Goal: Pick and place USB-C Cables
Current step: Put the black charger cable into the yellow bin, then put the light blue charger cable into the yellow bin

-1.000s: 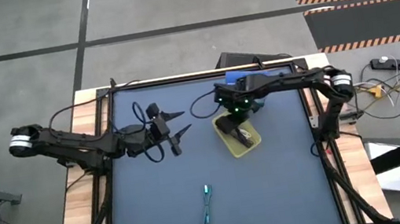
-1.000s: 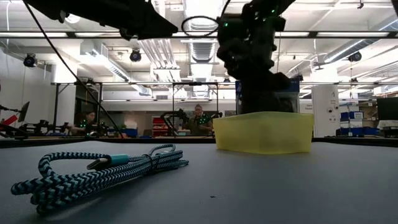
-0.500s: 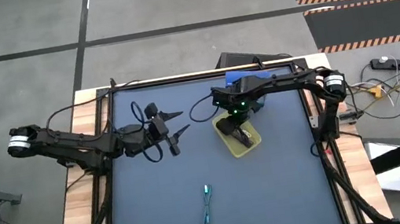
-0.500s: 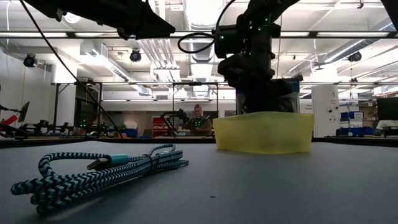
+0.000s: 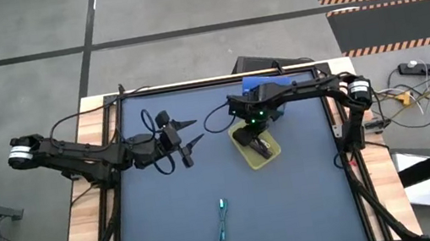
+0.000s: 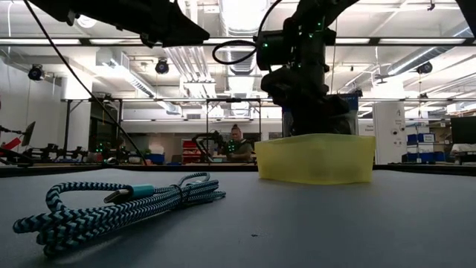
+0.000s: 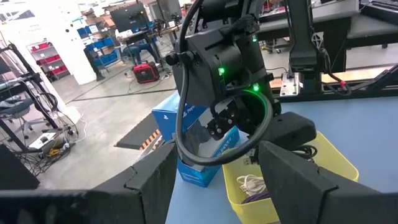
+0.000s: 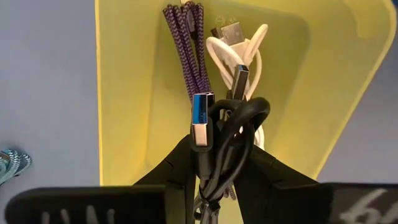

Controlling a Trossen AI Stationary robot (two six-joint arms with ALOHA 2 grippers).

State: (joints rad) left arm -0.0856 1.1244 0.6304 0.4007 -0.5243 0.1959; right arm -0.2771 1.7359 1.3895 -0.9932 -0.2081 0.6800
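My right gripper [image 5: 259, 141] hangs over the yellow bin [image 5: 248, 156] near the table's far side, shut on the black cable [image 8: 231, 127]. The purple cable [image 8: 189, 46] and the white cable [image 8: 245, 53] lie side by side on the bin's floor below it. The teal cable [image 5: 223, 220] lies bundled on the blue mat toward the near edge, close to the low camera [image 6: 123, 208]. My left gripper [image 5: 191, 134] waits open above the mat, left of the bin, pointing at it. My right gripper pinches the black cable's bundled loops between its two fingers [image 8: 180, 165], coming from above and pointing down into the bin. The loops and a blue-tongued plug [image 8: 201, 121] stick out past the fingertips. Whether the bundle touches the cables below, I cannot tell.
A blue box [image 5: 259, 85] and a dark object [image 5: 254, 64] sit just behind the bin at the far edge. Black rails [image 5: 87, 234] frame the mat [image 5: 297, 211]. In the low view the bin [image 6: 316, 158] hides the fingertips.
My right gripper has sunk slightly toward the bin and shifted a little toward the table's left in the first half second, then held still. It stays shut on the black cable. The left arm and the teal cable have not moved.
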